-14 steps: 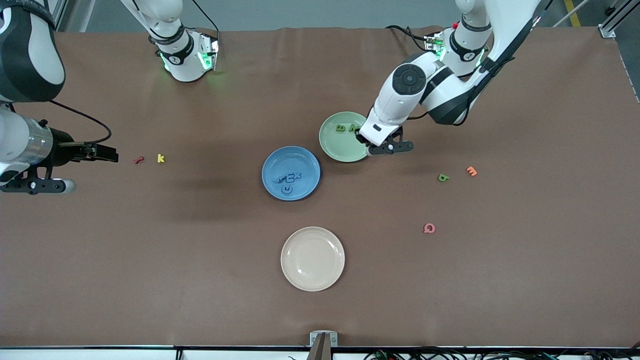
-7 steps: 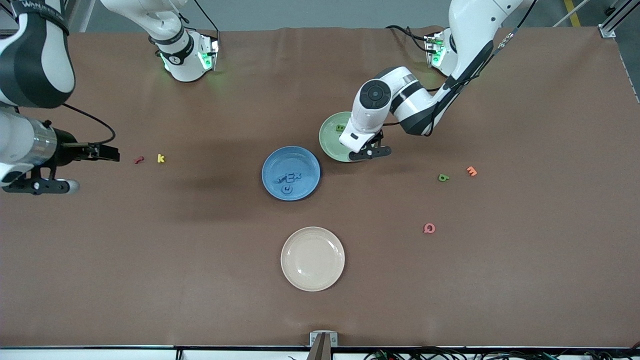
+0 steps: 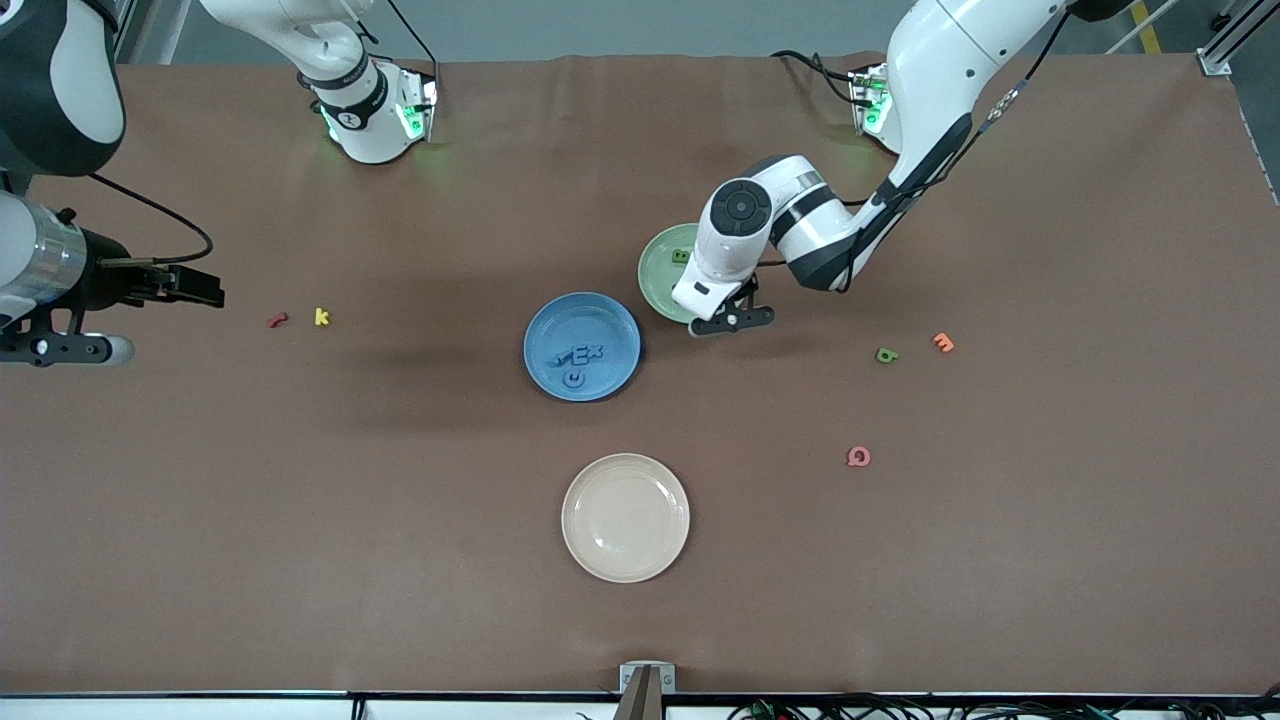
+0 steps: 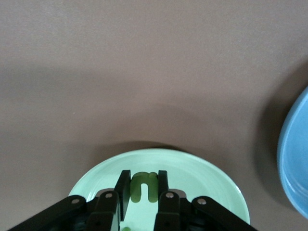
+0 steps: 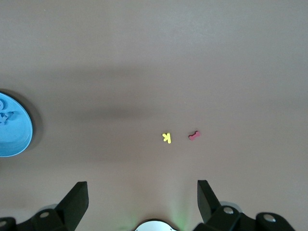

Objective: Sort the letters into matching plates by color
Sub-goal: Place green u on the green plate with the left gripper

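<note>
The glossy round cream plate [image 3: 625, 517] lies nearest the front camera. Farther off, the blue plate [image 3: 582, 346] holds chunky blue letters [image 3: 578, 358]. Over the pale green plate [image 4: 202, 175], the left gripper [image 4: 143, 187] pinches a green letter u [image 4: 144, 185]; its wrist hides most of that plate. The right gripper [image 5: 142, 199] waits spread wide above bare table.

Since one second ago, the left gripper [image 4: 143, 194] has been lowered toward the green plate [image 3: 660, 285], with the green letter u [image 4: 143, 185] clamped between the fingers. The letter N on the plate is now covered by the arm. The right gripper [image 5: 142, 197] has been shifted slightly, wide open.
</note>
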Tool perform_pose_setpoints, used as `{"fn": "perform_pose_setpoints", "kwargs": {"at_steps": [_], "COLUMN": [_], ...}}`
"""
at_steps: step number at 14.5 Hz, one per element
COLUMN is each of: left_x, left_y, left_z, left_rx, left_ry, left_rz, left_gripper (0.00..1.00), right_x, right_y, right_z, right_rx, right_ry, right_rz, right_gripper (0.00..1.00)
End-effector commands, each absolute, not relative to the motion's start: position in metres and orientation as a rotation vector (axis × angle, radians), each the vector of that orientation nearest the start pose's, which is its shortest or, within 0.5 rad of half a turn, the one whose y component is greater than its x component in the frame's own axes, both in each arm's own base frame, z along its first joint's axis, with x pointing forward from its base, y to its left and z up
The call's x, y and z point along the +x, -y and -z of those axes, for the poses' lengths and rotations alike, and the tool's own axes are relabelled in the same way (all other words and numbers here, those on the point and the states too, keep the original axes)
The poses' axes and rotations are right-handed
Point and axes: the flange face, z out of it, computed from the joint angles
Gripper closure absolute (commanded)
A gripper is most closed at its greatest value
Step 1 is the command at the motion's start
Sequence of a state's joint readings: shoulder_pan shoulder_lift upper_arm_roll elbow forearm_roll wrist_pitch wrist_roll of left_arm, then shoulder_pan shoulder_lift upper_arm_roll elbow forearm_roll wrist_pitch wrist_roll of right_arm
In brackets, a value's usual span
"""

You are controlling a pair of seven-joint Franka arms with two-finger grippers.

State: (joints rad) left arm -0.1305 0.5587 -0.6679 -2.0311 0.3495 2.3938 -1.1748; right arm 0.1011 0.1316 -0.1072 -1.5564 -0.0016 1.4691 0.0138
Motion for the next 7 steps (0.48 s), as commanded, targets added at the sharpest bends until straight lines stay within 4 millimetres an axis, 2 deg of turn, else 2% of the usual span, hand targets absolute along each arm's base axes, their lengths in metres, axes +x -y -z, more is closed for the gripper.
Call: {"fn": "perform_pose_setpoints", "kwargs": {"at_steps": [1, 2, 4, 5, 7], "left_x": [0.424, 0.425, 0.429, 0.431, 0.446], "left_y": [0.422, 0.421, 0.413, 0.408, 0.383], "left_z": [-0.219, -0.220, -0.226, -0.237, -0.253], "left_rx": [-3.153, -3.152, -3.141, -3.140, -3.118], "left_ry": [0.295, 0.299, 0.307, 0.297, 0.276], "left_rz": [-0.152, -0.149, -0.136, -0.106, -0.066], "left_gripper": [0.14, 0.01, 0.00, 0.00, 0.01], "right_x": [0.567, 0.567, 0.566, 0.566, 0.567], "right_y": [-0.002, -0.002, 0.002, 0.001, -0.001], "right_z": [-0.562, -0.564, -0.564, -0.562, -0.552], "right_rx": [-3.124, -3.126, -3.123, -3.124, -3.121], "right_ry": [-0.030, -0.027, -0.041, -0.051, -0.067], "right_rz": [-0.321, -0.317, -0.307, -0.310, -0.310], "right_gripper": [0.00, 0.00, 0.00, 0.00, 0.00]}}
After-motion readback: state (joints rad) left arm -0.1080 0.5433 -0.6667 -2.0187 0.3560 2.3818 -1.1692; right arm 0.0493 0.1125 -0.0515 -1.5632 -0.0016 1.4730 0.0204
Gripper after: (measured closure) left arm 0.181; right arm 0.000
